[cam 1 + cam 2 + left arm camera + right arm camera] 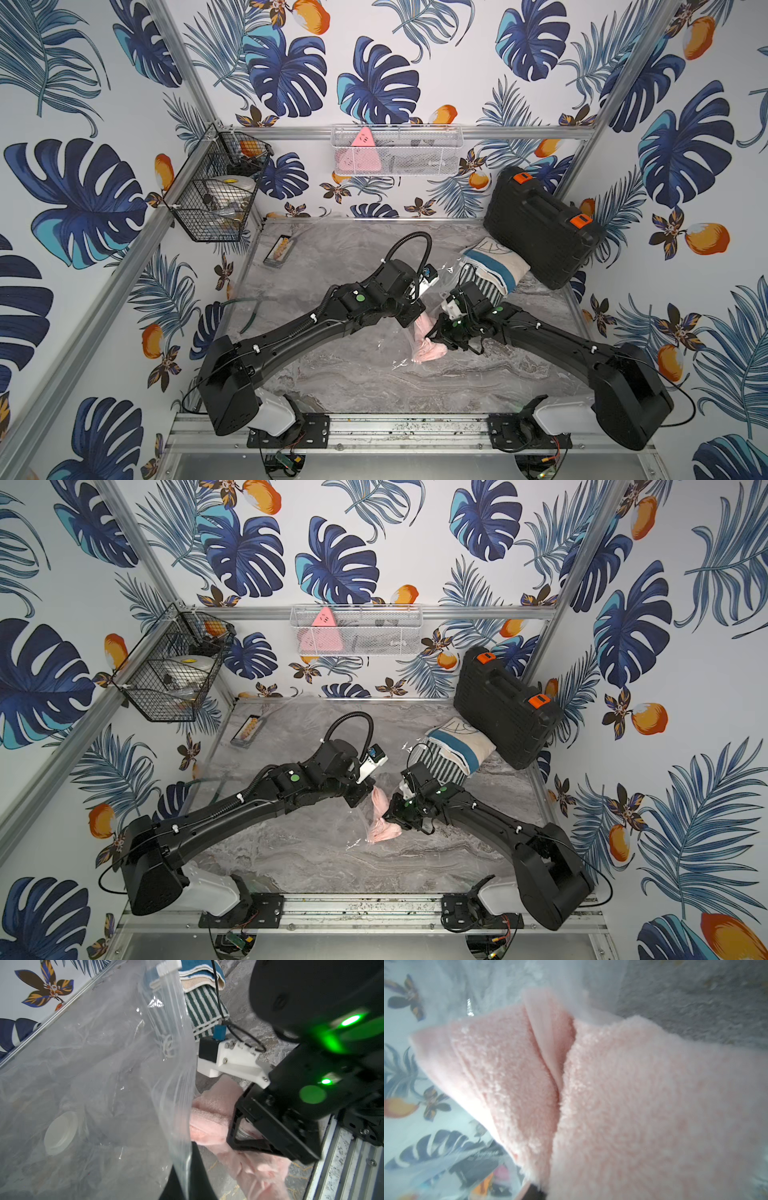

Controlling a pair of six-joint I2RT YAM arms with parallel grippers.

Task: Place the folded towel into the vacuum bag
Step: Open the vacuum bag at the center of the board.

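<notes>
Pink towel point(428, 347): bunched, hanging from the right pincer point(247, 1126), which is closing narrowly on its fabric; lower end resting on the desk point(353, 386). Vacuum bag point(93, 1084): clear, crinkled, zip edge being held up by the left pincer point(409, 322), clamped fully on the plastic; mouth lying just beside the towel. Striped folded towels point(490, 270) lying just behind the right pincer; black case point(540, 228) leaning beyond them; wire basket point(216, 195) hanging well apart

Pink fluffy towel point(209, 1118) bunched at the raised, crinkly clear vacuum bag's point(93, 1076) mouth
</notes>
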